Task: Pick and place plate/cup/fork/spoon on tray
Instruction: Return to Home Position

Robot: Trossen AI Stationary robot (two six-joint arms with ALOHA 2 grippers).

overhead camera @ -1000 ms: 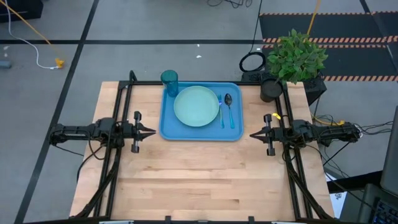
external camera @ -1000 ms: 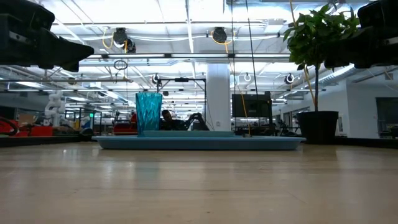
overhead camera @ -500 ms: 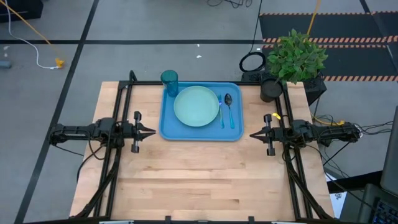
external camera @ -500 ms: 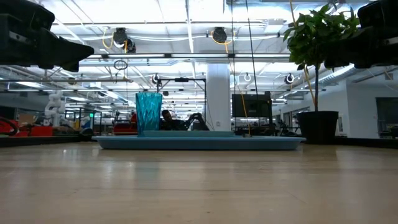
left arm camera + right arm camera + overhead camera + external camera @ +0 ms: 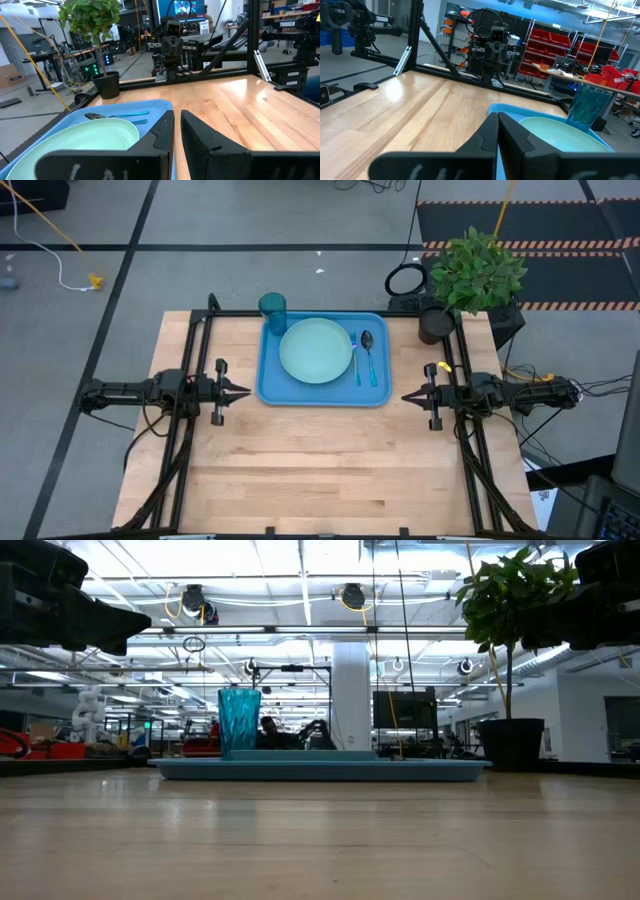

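The bright-blue tray [image 5: 275, 385] lies at the table's far middle. On it rest the mint-green plate [image 5: 316, 350], the blue-handled fork [image 5: 355, 360] and the spoon [image 5: 369, 352] with its dark bowl at the far end. The teal cup [image 5: 272, 310] stands upright on the tray's far left corner and also shows in the low view [image 5: 239, 720]. My left gripper [image 5: 246, 391] hovers shut and empty just left of the tray. My right gripper [image 5: 406, 396] hovers shut and empty just right of it.
A potted plant [image 5: 470, 275] in a dark pot stands at the table's far right corner. Black frame rails [image 5: 190, 370] run along the table's left and right sides. Bare wood [image 5: 330, 470] lies between the tray and the near edge.
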